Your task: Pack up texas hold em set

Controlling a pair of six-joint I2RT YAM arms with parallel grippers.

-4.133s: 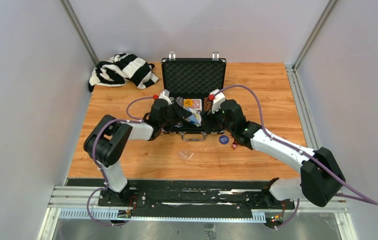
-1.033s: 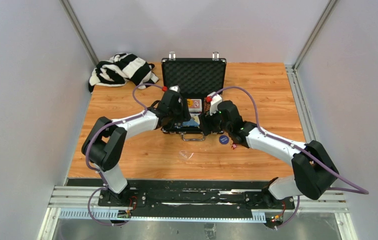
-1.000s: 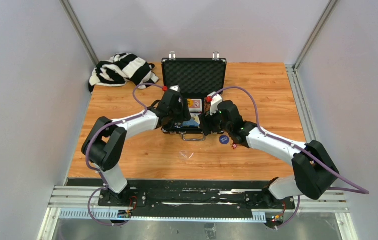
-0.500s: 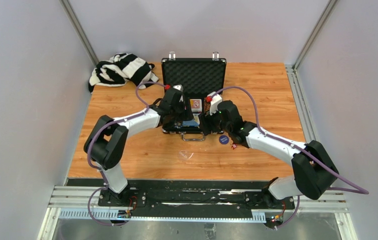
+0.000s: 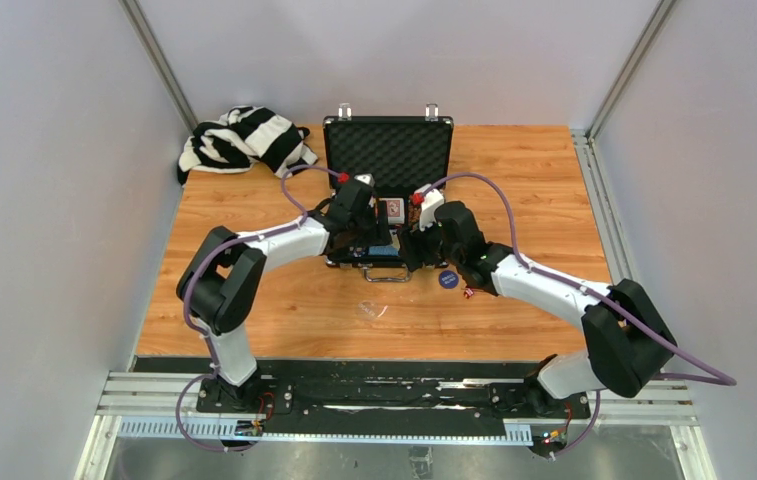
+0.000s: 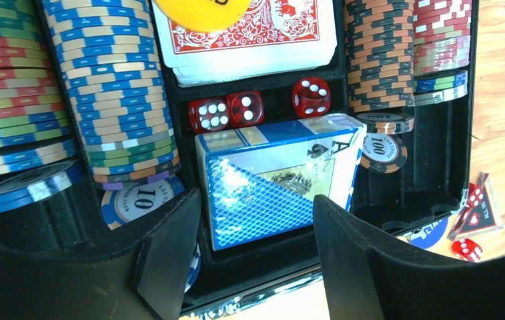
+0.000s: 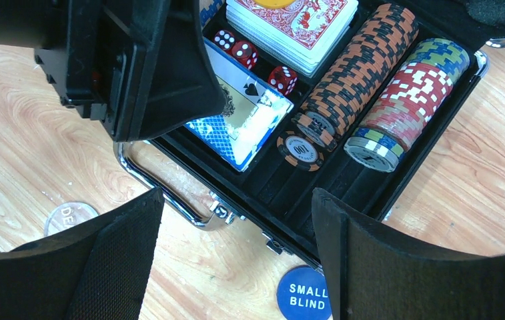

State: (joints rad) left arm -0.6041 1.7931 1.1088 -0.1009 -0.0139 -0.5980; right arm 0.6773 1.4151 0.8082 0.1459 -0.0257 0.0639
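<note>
The black briefcase (image 5: 388, 152) stands open with its foam lid upright. My left gripper (image 6: 256, 260) is open just above a blue card deck (image 6: 276, 177) that lies in the case's middle slot, its right corner over a loose chip (image 6: 383, 150). Behind the deck are three red dice (image 6: 226, 112) and a red-backed deck (image 6: 249, 40) with a yellow button on it. Chip rows (image 6: 109, 87) fill both sides. My right gripper (image 7: 236, 260) is open and empty above the silver handle (image 7: 169, 193). In the top view both grippers, left (image 5: 366, 238) and right (image 5: 416, 246), hover over the case's front.
A blue "small blind" button (image 7: 306, 297) lies on the wood in front of the case, with red dice (image 6: 466, 249) beside it. A clear dealer button (image 5: 371, 310) lies nearer the arms. A striped cloth (image 5: 244, 140) sits at the back left.
My left gripper has turned and opened, almost in place. The blue deck, earlier held tilted between the grippers, now lies in the case. The right arm has barely moved.
</note>
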